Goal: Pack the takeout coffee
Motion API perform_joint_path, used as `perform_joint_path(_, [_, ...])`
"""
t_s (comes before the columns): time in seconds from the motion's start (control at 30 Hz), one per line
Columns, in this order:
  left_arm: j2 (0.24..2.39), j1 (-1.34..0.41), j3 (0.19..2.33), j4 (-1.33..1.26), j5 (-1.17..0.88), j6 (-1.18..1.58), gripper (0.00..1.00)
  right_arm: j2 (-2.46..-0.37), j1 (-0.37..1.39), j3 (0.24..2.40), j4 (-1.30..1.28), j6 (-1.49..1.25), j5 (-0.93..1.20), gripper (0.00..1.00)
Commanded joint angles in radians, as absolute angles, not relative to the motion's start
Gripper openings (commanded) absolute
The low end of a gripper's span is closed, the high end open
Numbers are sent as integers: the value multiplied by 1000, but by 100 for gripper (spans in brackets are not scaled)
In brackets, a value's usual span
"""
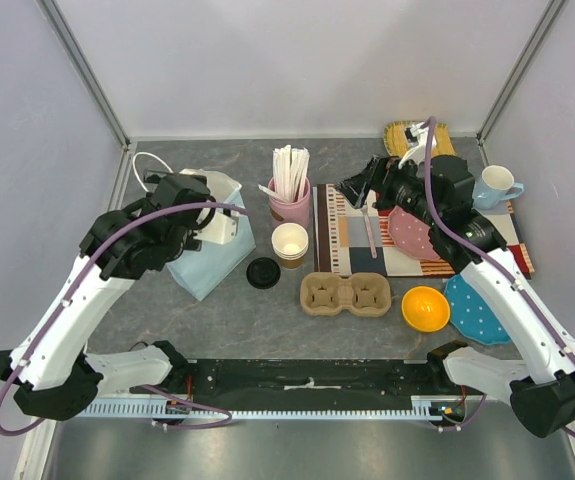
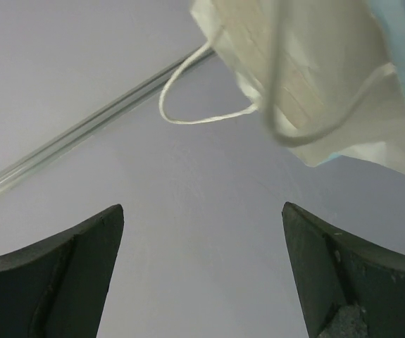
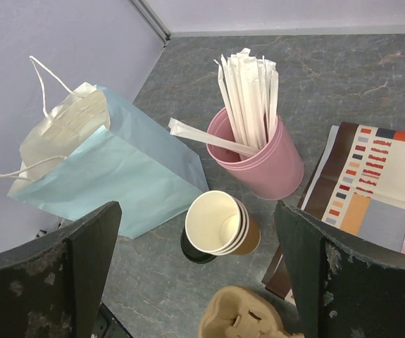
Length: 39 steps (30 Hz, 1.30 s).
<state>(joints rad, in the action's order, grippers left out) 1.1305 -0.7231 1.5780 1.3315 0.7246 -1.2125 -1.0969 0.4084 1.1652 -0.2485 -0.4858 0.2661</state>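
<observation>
Soft, even light falls from overhead on my worktop (image 1: 217,320); shadows are faint and short, hugging the pink cup (image 1: 289,205) and the blue paper bag (image 1: 207,265). From my left wrist that bag hangs close and blurred, its handle smeared; my left pincer (image 2: 202,206) shows dark at the lower edge. My right wrist view is crisp mid-frame; my right pincer (image 3: 196,204) looms dark and slightly soft.

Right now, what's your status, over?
Both jaws open, empty. No lidded coffee in sight: paper cup open, black lid loose beside it. Pink straw cup close behind.
</observation>
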Motion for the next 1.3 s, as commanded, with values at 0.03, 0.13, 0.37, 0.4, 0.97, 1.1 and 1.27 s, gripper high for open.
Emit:
perform_joint_path(0.03, [1143,-718,1690,964,749,-1238,100,-1104,407,1166,-210,-485,279,98])
perform_joint_path(0.13, [1160,-718,1771,833,672,-1099,99,-1100,407,1157,-210,-485,270,98])
perform_joint_path(0.37, [1099,-657,1835,873,303,-528,98,-1091,407,1141,-219,-488,226,98])
perform_joint_path(0.4, [1085,-647,1788,874,260,-440,98,-1091,407,1141,-221,-485,219,98])
perform_joint_path(0.97, [482,-509,637,356,8,-267,100,-971,407,882,-216,-380,-236,98])
perform_joint_path(1.1, [448,-448,520,293,-26,-213,100,-899,405,761,-129,-434,-398,98])
perform_joint_path(1.27, [413,-413,503,255,-101,-178,100,-827,406,684,-104,-423,-414,98])
